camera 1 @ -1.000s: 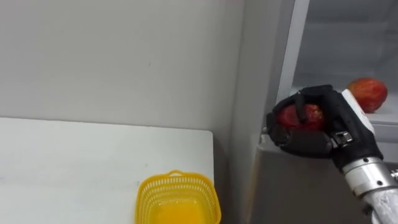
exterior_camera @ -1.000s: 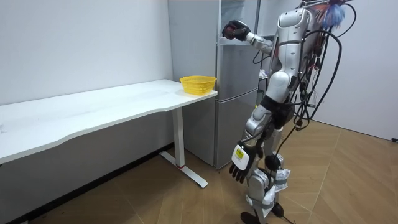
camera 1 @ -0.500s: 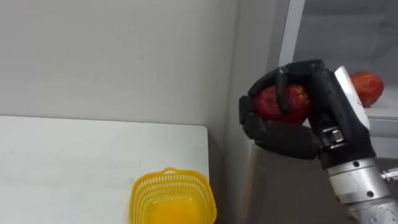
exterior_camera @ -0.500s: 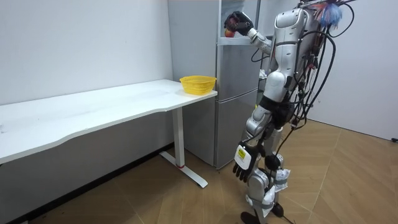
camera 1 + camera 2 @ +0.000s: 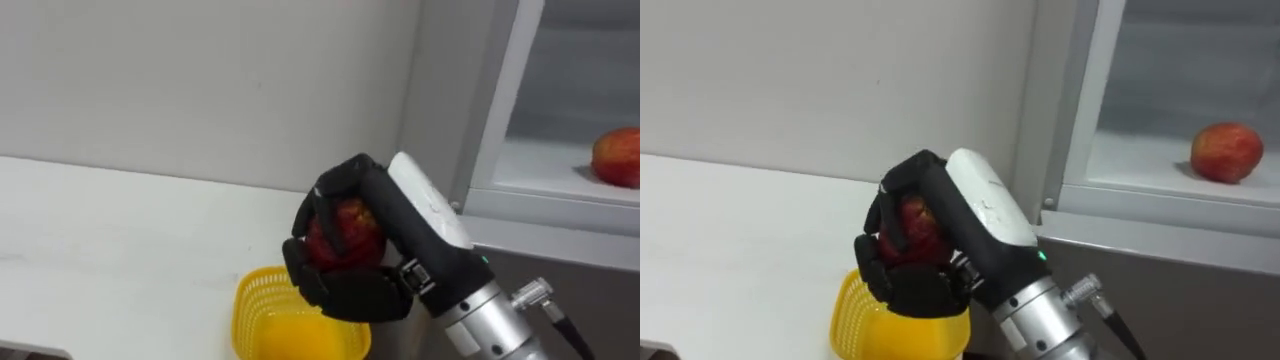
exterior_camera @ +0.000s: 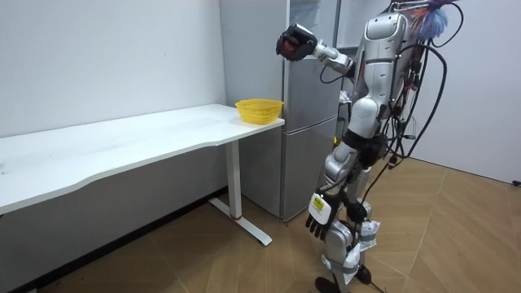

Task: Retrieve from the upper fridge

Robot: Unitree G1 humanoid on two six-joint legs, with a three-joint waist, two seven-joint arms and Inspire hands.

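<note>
**Apple in hand, clear of the fridge: the set-down comes next**

You look to be in the carry step. The round red apple [image 5: 340, 228] is out of the upper fridge compartment [image 5: 560, 170] and held in the air near the end of the white table [image 5: 100, 250]. In the eye views the yellow plastic mesh basket [image 5: 255, 290] shows just beneath it.

Your right hand [image 5: 372, 290] is closed round the apple. Its dark fingers wrap over the top and front, and the fruit sits deep against the palm, so the hold looks secure.

If the basket is where the apple goes, the next move calls for lowering the hand until the apple sits over the basket's mouth. Only then relax the fingers.

A second red apple [image 5: 618, 158] lies on the pale fridge shelf, well apart from the hand. Your left hand [image 6: 318, 220] hangs by the robot's side in the room view.
</note>
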